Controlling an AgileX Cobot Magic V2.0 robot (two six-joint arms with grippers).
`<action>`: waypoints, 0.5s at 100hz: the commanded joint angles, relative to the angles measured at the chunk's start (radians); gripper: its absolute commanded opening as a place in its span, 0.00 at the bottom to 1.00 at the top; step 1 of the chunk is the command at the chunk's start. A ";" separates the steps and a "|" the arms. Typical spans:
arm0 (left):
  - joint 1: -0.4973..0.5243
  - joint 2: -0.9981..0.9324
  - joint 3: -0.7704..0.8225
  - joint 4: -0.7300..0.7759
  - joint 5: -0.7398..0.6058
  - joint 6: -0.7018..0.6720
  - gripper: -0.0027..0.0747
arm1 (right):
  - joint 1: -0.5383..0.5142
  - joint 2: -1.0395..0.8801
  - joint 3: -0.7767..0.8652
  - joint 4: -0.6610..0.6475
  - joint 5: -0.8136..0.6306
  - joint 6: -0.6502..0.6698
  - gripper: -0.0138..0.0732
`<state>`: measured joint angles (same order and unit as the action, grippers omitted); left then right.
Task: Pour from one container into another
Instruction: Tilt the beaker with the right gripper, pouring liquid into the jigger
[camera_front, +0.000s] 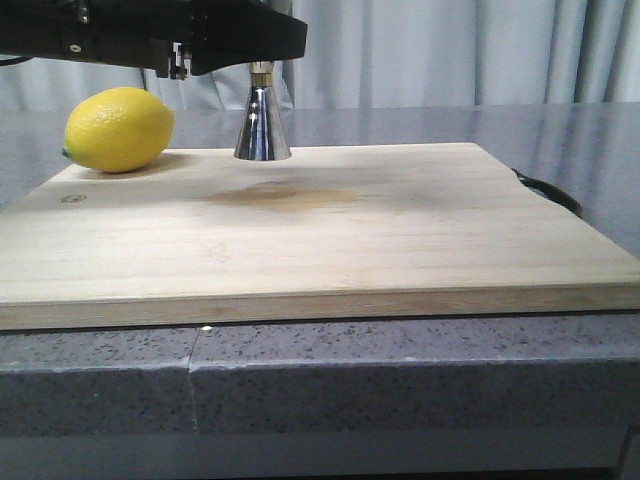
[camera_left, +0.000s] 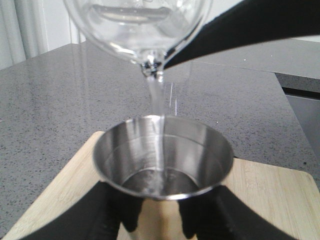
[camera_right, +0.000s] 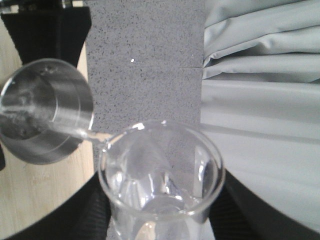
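Note:
The steel jigger (camera_left: 162, 150) is held in the air above the wooden board (camera_front: 350, 230), and my left gripper (camera_left: 159, 220) is shut on it just below its upper cup. In the front view only its lower cone (camera_front: 262, 130) shows beneath the black arm (camera_front: 150, 35). Above it, my right gripper (camera_right: 160, 210) is shut on the clear glass beaker (camera_right: 160, 175), which is tipped with its lip over the jigger (camera_right: 45, 110). A thin stream of water (camera_left: 159, 110) runs from the beaker (camera_left: 135, 25) into the cup, where a little liquid has pooled. The beaker is out of the front view.
A yellow lemon (camera_front: 118, 128) lies on the board's far left corner, close to the jigger. The board rests on a grey speckled counter (camera_front: 400, 370). A black handle (camera_front: 550, 190) sticks out at the board's right edge. Grey curtains (camera_right: 260, 75) hang behind.

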<state>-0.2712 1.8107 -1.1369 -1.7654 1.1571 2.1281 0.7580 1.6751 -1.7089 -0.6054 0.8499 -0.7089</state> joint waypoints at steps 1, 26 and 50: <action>-0.006 -0.041 -0.031 -0.099 0.088 -0.010 0.34 | 0.000 -0.043 -0.034 -0.048 -0.067 -0.018 0.49; -0.006 -0.041 -0.031 -0.099 0.088 -0.010 0.34 | 0.000 -0.043 -0.034 -0.048 -0.085 -0.043 0.49; -0.006 -0.041 -0.031 -0.099 0.088 -0.010 0.34 | 0.000 -0.043 -0.034 -0.048 -0.091 -0.067 0.49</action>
<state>-0.2712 1.8107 -1.1369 -1.7654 1.1571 2.1281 0.7580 1.6751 -1.7089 -0.6090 0.8209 -0.7620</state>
